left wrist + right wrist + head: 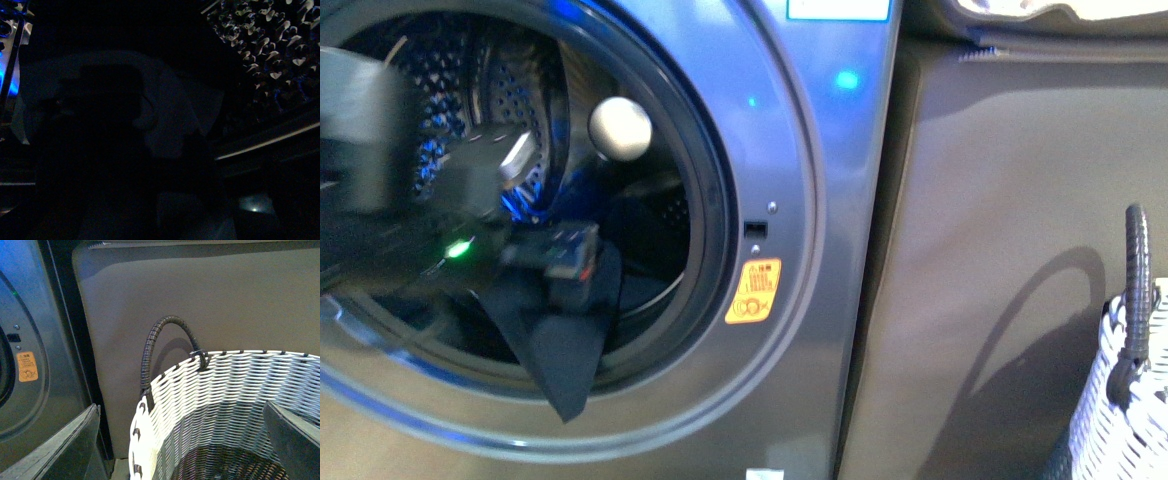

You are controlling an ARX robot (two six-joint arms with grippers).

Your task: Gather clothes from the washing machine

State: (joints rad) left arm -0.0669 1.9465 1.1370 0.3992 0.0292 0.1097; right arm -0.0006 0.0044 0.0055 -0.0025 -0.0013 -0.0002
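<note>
The grey washing machine [800, 200] fills the left of the front view, its round porthole standing open. My left arm reaches into the porthole. Its gripper [568, 268] is shut on the clothes [565, 360], a dark navy cloth that hangs in a point over the lower door rim. The left wrist view is dark. In the right wrist view my right gripper [180, 410] is open, its two fingers spread above the mouth of the white woven basket [210, 385], with nothing between them. The washing machine's front [30, 315] shows beside the basket.
The basket [1135, 420], with its dark looped handle [1138, 280], stands at the far right against a grey-brown cabinet panel [1010, 250]. An orange sticker [753, 291] sits right of the porthole. A white round knob [620, 128] shows inside the drum.
</note>
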